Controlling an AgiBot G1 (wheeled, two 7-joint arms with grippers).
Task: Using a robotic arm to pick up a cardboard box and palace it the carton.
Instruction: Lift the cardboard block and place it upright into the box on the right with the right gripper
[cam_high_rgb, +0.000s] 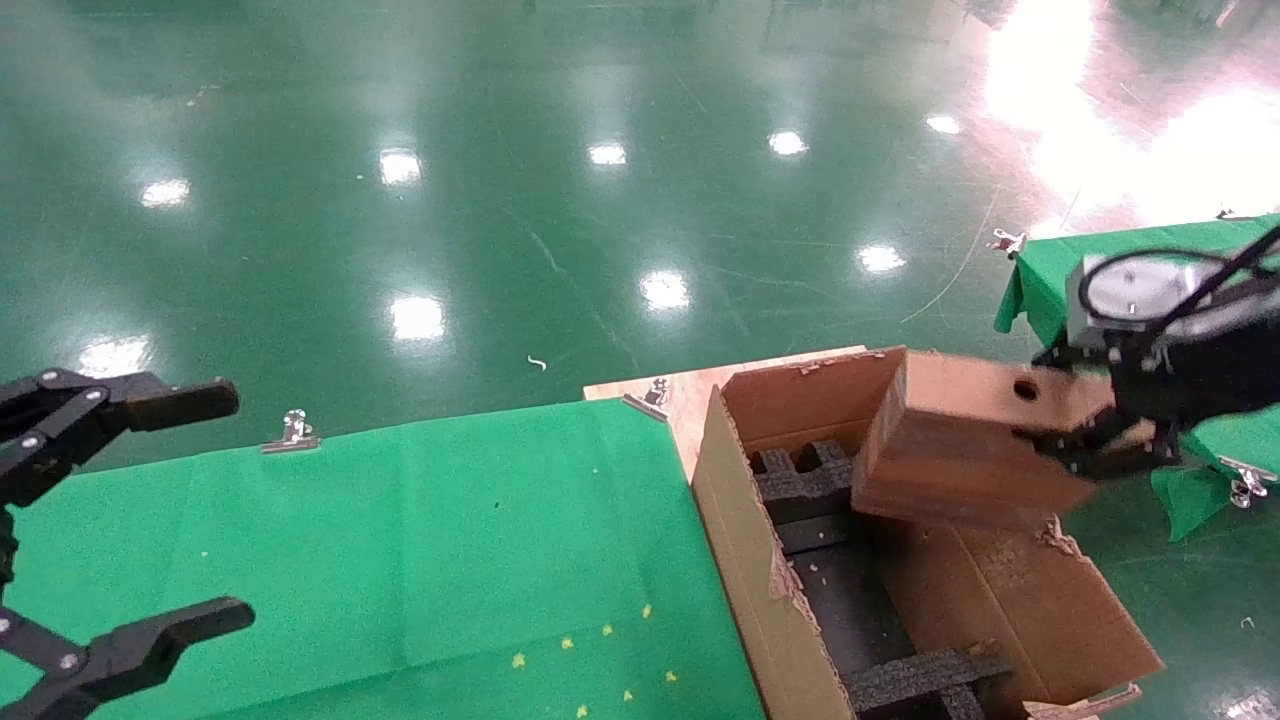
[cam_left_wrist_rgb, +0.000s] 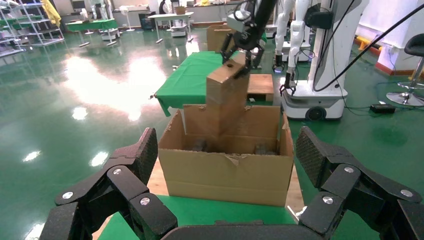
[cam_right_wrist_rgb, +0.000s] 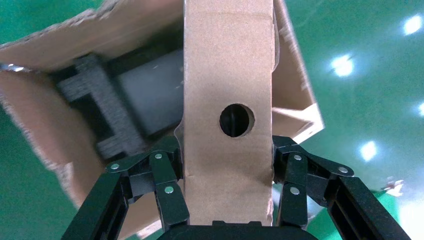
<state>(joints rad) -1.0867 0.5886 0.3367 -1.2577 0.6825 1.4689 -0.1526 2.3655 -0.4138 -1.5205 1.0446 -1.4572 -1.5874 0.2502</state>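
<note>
My right gripper (cam_high_rgb: 1095, 432) is shut on the small brown cardboard box (cam_high_rgb: 960, 445) and holds it tilted above the far end of the large open carton (cam_high_rgb: 740, 540). The box's round hole faces up. Black foam inserts (cam_high_rgb: 800, 478) line the carton's inside. In the right wrist view the fingers (cam_right_wrist_rgb: 167, 185) clamp both sides of the box (cam_right_wrist_rgb: 227, 75) over the carton (cam_right_wrist_rgb: 35, 115). In the left wrist view the box (cam_left_wrist_rgb: 225, 92) hangs from the right gripper (cam_left_wrist_rgb: 243, 47) above the carton (cam_left_wrist_rgb: 225, 175). My left gripper (cam_high_rgb: 235, 508) is open and empty at the left.
The carton stands on a wooden board (cam_high_rgb: 680, 400) at the end of a green-clothed table (cam_high_rgb: 400, 560) with metal clips (cam_high_rgb: 293, 432). A second green table (cam_high_rgb: 1045, 280) is under my right arm. White robot bases (cam_left_wrist_rgb: 312, 100) stand beyond the carton.
</note>
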